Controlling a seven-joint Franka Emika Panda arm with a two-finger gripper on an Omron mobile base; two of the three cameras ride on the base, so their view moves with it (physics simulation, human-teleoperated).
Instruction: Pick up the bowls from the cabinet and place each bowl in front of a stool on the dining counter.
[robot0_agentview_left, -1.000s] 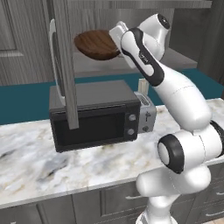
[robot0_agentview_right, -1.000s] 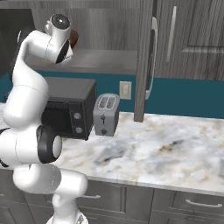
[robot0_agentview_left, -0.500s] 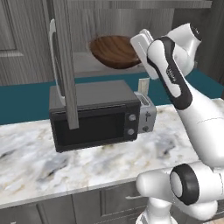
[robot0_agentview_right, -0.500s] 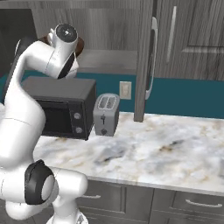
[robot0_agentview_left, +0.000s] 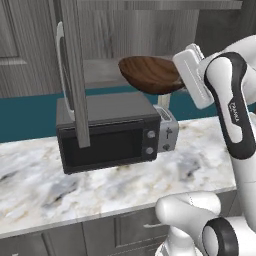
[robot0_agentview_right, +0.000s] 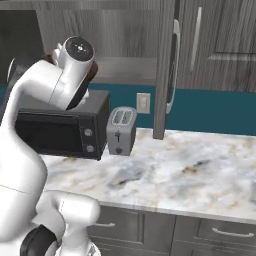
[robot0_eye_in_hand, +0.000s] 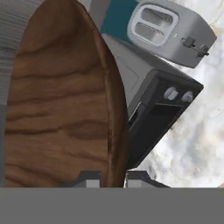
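You are facing a marble worktop (robot0_agentview_left: 115, 190) under grey wall cabinets, not the dining counter, so the bowl has a long way to travel. Your gripper (robot0_eye_in_hand: 113, 177) is clamped on the rim of the wooden bowl (robot0_agentview_left: 152, 74), one finger each side of the thin edge, and the bowl hangs in the air above the microwave (robot0_agentview_left: 107, 131) and toaster (robot0_agentview_left: 167, 131), just clear of the cabinet shelf (robot0_agentview_left: 102, 70). That edge-only pinch is the weak point: the bowl sticks out sideways from the fingers, so a fast swing or a jolt as the base drives could let it pivot or slip out. The open cabinet door (robot0_agentview_left: 72, 70) stands close on its left; a swing that way could knock the bowl. Dropping low would clip the microwave top.
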